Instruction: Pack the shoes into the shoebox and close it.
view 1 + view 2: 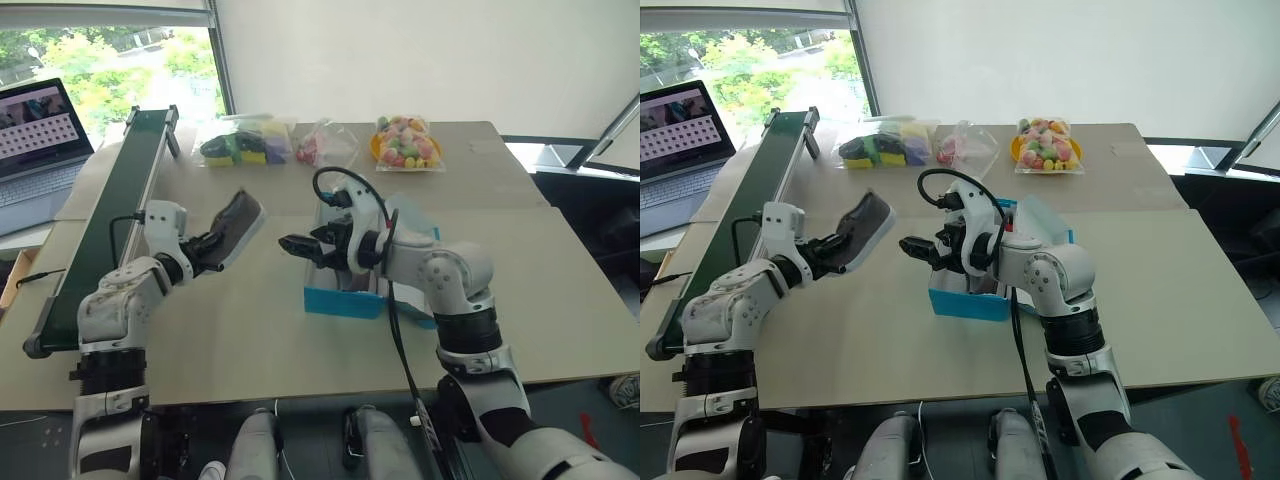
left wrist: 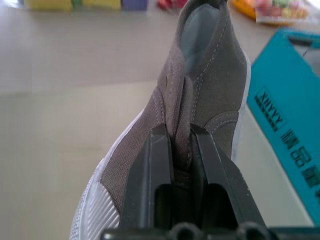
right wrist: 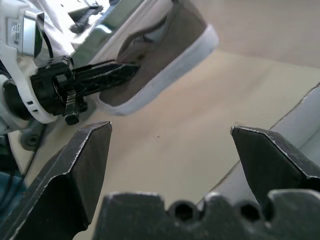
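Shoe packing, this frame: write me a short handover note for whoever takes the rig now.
Left gripper: shut on a grey shoe, held off the table, left of the shoebox.
Right gripper: open, empty, poised over the box's near left end.
Box: open on the table; whether the other shoe is already inside cannot be told.
Done: one shoe picked up.
Left: place the shoe in the box, confirm the second, close the lid.
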